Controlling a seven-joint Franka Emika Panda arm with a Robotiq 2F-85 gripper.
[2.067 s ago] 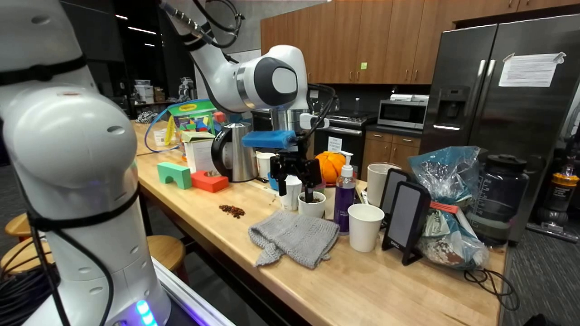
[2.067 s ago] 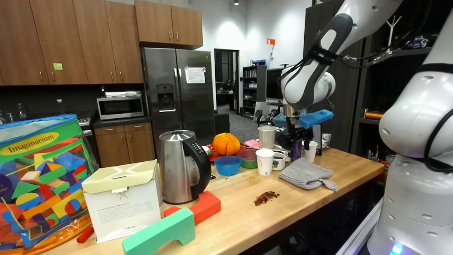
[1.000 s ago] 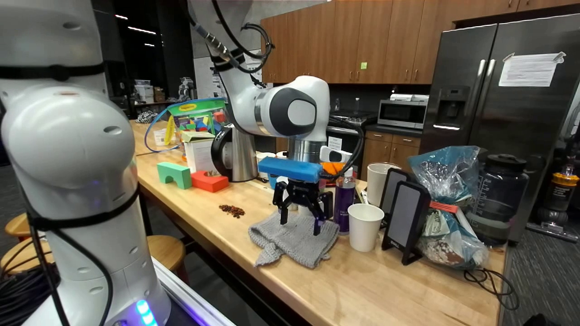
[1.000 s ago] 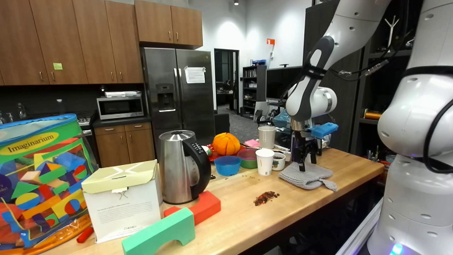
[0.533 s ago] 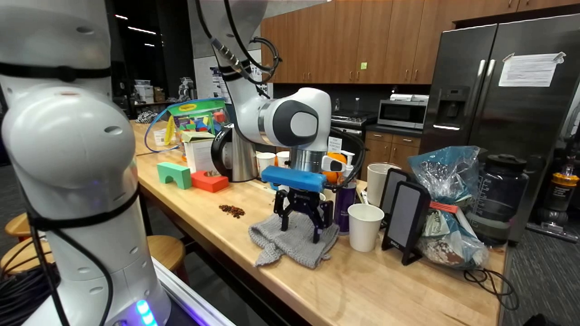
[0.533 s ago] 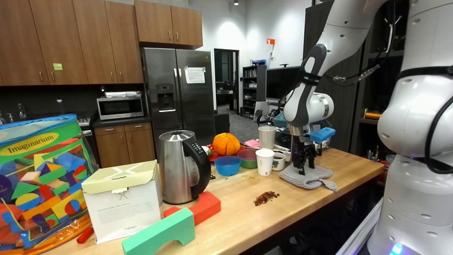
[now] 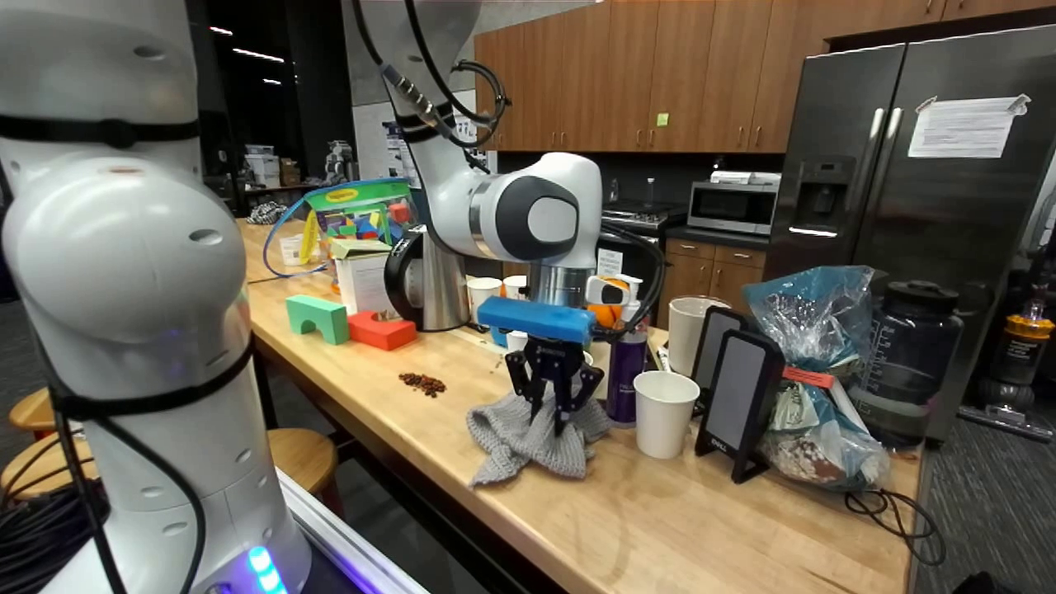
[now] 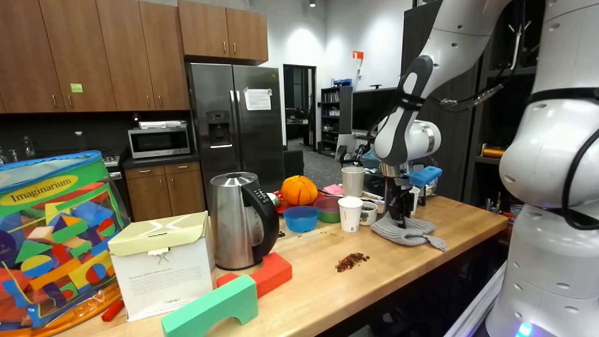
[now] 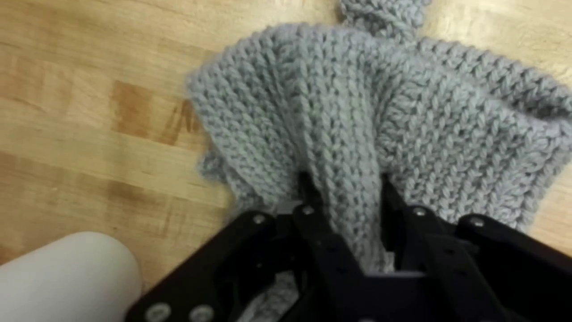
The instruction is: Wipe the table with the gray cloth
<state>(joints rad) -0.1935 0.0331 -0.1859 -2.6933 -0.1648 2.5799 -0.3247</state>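
The gray cloth lies rumpled on the wooden table, close to its front edge. From above, my gripper straddles a raised fold of the gray cloth. In the wrist view the fold stands between both fingers, which press in at its sides. Both exterior views show the gripper pointing down with its fingertips sunk in the bunched fabric, and the gray cloth spreading out around them. The fingertips themselves are partly hidden by the knit.
A white cup and a purple pump bottle stand right beside the cloth. A small pile of beans lies on the table. Behind are a white paper cup, a blue bowl and a steel kettle.
My gripper has come over the cloth and gone down onto it. Its wide-spread fingers have drawn together, gathering the flat fabric into a fold. The cloth's edges have pulled inward.
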